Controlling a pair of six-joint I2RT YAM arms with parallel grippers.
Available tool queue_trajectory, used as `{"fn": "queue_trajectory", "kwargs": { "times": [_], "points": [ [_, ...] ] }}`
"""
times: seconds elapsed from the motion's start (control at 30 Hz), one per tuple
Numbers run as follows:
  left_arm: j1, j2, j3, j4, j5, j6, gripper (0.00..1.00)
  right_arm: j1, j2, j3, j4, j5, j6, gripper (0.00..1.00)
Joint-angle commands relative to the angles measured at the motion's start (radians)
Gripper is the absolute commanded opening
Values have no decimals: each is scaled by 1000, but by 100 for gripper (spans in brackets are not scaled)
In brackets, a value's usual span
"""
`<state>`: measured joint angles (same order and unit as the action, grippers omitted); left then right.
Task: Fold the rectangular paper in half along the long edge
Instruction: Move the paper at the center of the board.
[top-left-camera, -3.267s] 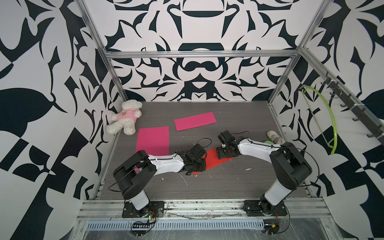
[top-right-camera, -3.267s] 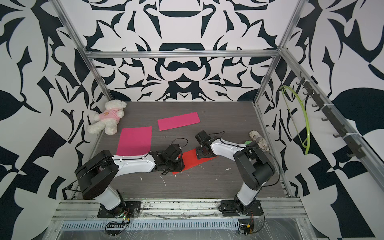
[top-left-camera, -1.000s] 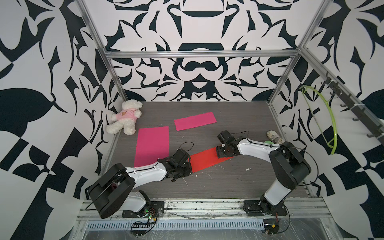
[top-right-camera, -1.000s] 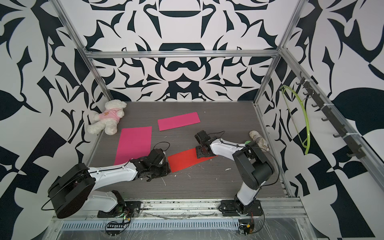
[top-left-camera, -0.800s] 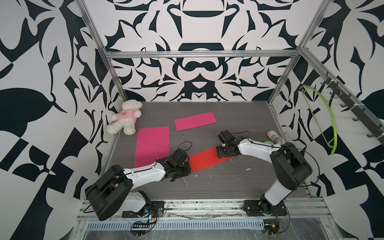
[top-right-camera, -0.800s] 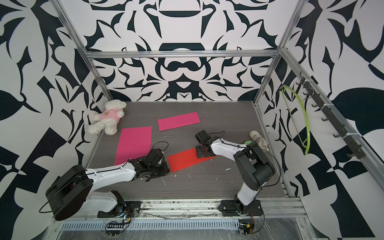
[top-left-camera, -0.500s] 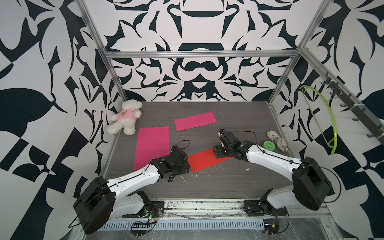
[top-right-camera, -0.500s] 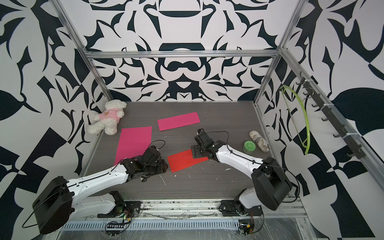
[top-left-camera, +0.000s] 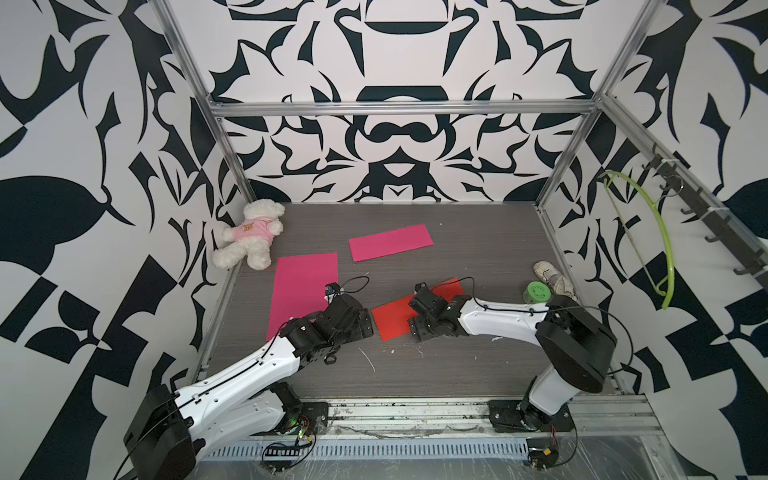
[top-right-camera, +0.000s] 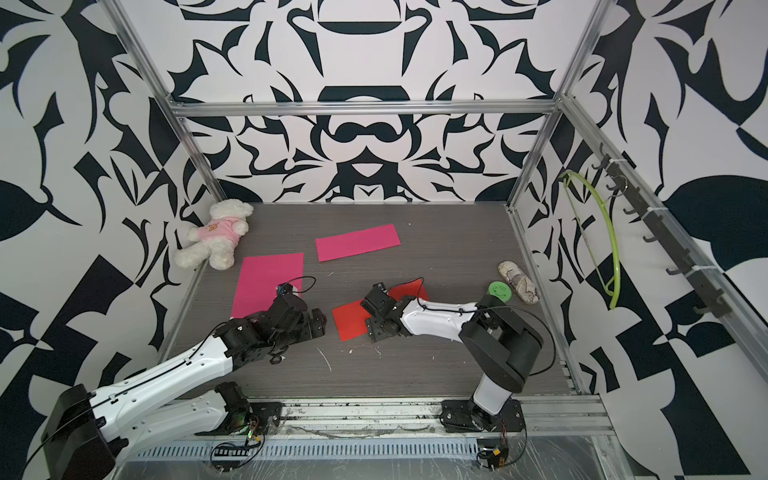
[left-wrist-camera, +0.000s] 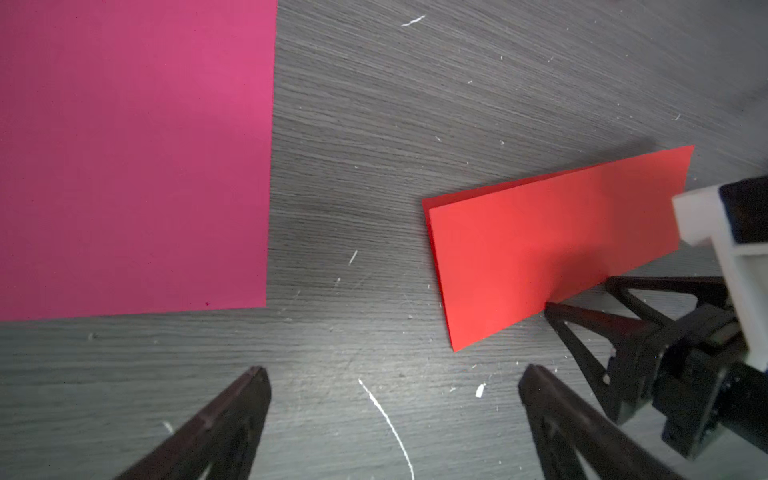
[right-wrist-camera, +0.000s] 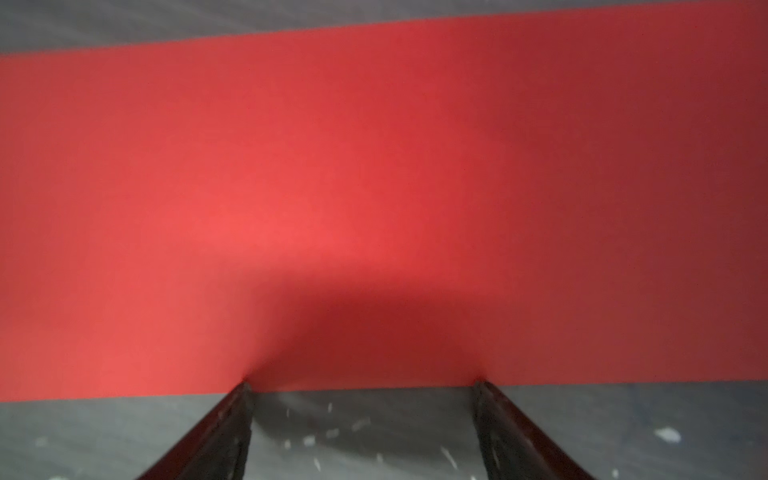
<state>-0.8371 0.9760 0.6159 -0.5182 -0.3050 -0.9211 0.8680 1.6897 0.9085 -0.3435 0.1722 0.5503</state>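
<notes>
Left gripper (left-wrist-camera: 395, 370) has let go and backed off, jaws wide and empty, between the large pink sheet (top-left-camera: 303, 282) and the red paper (top-left-camera: 392, 318), which lies doubled over near that sheet. Right gripper (right-wrist-camera: 361, 383), farther from the pink sheet, has its jaws spread and its tips at the paper's long edge, gripping nothing. I judge the fold made.

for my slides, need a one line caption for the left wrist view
Left gripper, fingers open, facing the folded red paper, right gripper at its edge, pink sheet nearby.
</notes>
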Motion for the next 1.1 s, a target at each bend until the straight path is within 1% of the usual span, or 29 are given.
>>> {"fn": "queue_trajectory", "kwargs": {
  "times": [0.0,0.03,0.13,0.27,0.37,0.5,0.67,0.73,0.9,1.03,1.07],
  "points": [
    [0,-22,6,-54,-32,11,99,-45,85,57,-1,29,-22,83],
    [0,-25,5,-55,-31,11,99,-61,112,75,8,-16,-37,83],
    [0,-34,-2,-65,-37,9,99,-118,222,182,5,-49,-102,83],
    [0,-42,-10,-67,-39,8,99,-197,376,392,-43,-82,-190,82],
    [0,-47,-13,-76,-40,10,99,-255,458,532,-89,-101,-238,80],
    [2,-43,-25,-53,-38,14,99,-313,563,713,-139,-135,-270,78],
    [4,-12,-18,-37,-23,24,99,-342,654,876,-220,-186,-276,77],
    [4,-6,-13,-38,-15,27,99,-342,632,867,-230,-192,-276,76],
    [5,-9,-20,-27,-11,34,99,-340,465,705,-128,-221,-246,71],
    [7,7,-21,-1,-8,44,99,-340,414,696,-104,-227,-227,68],
    [7,16,-17,3,-9,46,99,-340,413,703,-100,-225,-224,66]
  ]
}}
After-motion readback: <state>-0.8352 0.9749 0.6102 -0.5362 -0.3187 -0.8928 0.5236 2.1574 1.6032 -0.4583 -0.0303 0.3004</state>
